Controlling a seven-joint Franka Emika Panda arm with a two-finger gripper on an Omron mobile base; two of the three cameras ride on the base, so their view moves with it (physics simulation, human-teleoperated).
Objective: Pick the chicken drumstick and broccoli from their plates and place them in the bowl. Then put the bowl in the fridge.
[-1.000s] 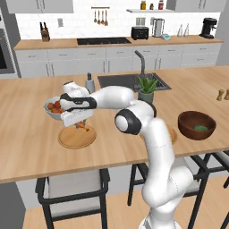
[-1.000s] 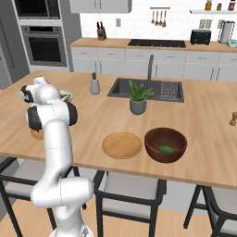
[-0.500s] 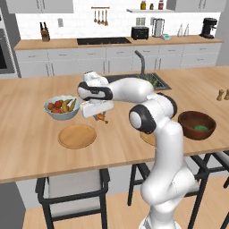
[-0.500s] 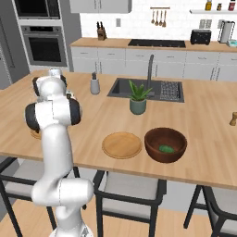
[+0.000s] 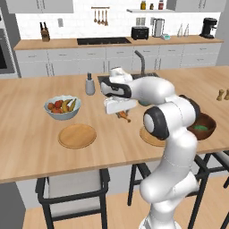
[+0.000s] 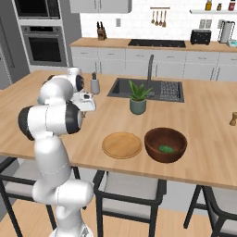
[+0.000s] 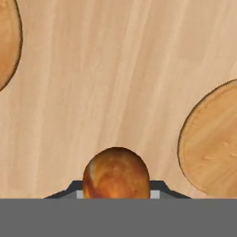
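My gripper (image 5: pixel 120 112) hangs over the counter between the two plates, shut on the chicken drumstick (image 5: pixel 124 116). In the hand view the orange-brown drumstick (image 7: pixel 115 172) sits between the fingertips above bare wood. The left plate (image 5: pixel 77 135) lies bare. The right plate (image 5: pixel 150 137) is partly hidden behind my arm and shows fully as a wooden disc (image 6: pixel 122 145) in the right base view. The dark wooden bowl (image 6: pixel 165 144) stands right of it with the green broccoli (image 6: pixel 165 149) inside. A grey panel at the far left edge (image 6: pixel 4 51) may be the fridge.
A pale bowl of fruit (image 5: pixel 62 106) stands left of the gripper. A grey shaker (image 5: pixel 90 84) and a potted plant (image 6: pixel 137 97) stand near the sink (image 6: pixel 162 90). Stools line the counter's near edge.
My arm has swung to the right, carrying the drumstick from above the left plate, away from the fruit bowl, to the middle of the counter. The grip has stayed the same.
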